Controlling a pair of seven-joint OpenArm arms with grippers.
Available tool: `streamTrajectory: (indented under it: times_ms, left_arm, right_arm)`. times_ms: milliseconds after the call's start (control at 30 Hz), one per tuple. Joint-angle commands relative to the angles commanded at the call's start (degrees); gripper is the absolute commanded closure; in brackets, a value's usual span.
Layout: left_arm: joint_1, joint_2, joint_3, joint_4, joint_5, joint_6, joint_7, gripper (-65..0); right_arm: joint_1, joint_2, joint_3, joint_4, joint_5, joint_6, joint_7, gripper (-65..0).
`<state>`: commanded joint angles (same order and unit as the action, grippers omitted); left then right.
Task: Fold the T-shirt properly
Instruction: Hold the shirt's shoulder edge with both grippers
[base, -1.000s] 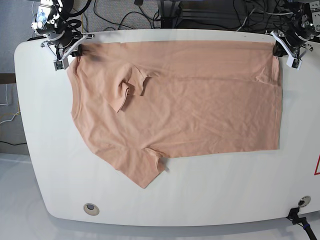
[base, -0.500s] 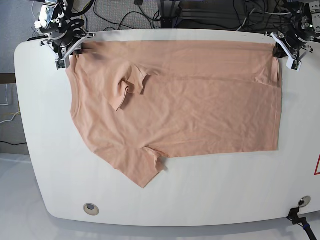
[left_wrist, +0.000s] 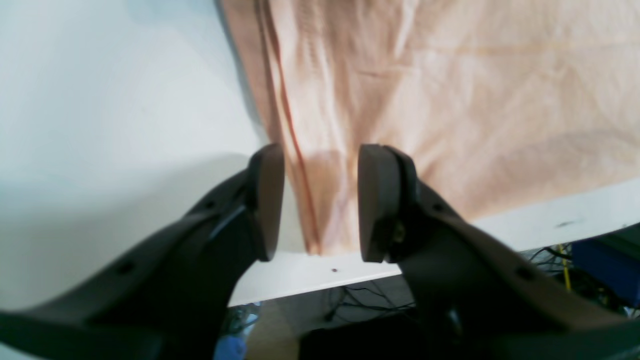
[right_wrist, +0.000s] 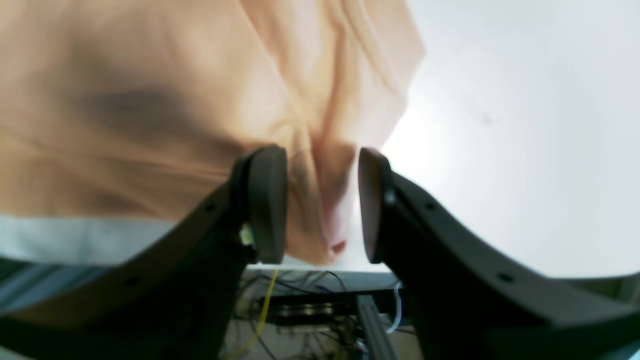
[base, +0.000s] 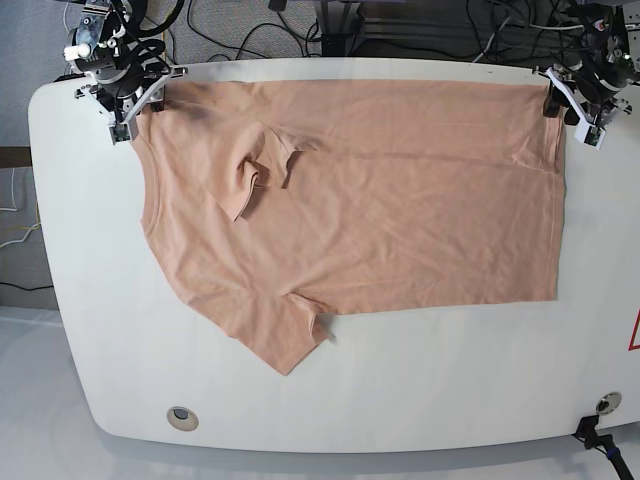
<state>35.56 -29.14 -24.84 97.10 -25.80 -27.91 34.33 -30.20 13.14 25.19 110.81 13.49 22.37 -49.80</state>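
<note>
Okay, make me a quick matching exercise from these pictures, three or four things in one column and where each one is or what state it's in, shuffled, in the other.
Column one:
1. T-shirt
2. left gripper
3. right gripper
4. folded-in sleeve

Column two:
A. open, at the far corner on the base view's left
B. spread flat across the white table
C. lying on top of the shirt body, near the collar end
D. open, at the far corner on the base view's right

Pairs: 1-B, 2-D, 3-A, 4-C
</note>
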Motion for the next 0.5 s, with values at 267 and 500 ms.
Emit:
streamTrajectory:
  times_ms: [267, 500]
  left_arm:
    - [-1.58, -0.09, 0.00, 1.67, 0.00, 0.00, 0.00, -23.0]
    - [-2.46, 2.64, 0.00, 5.45, 0.00, 0.00, -1.14, -23.0]
  right_arm:
    - [2.20, 0.00, -0.18, 1.14, 0.00, 0.00, -0.09, -23.4]
    - [5.45, -0.44, -4.92, 1.23, 0.09, 0.00, 0.00, -22.9]
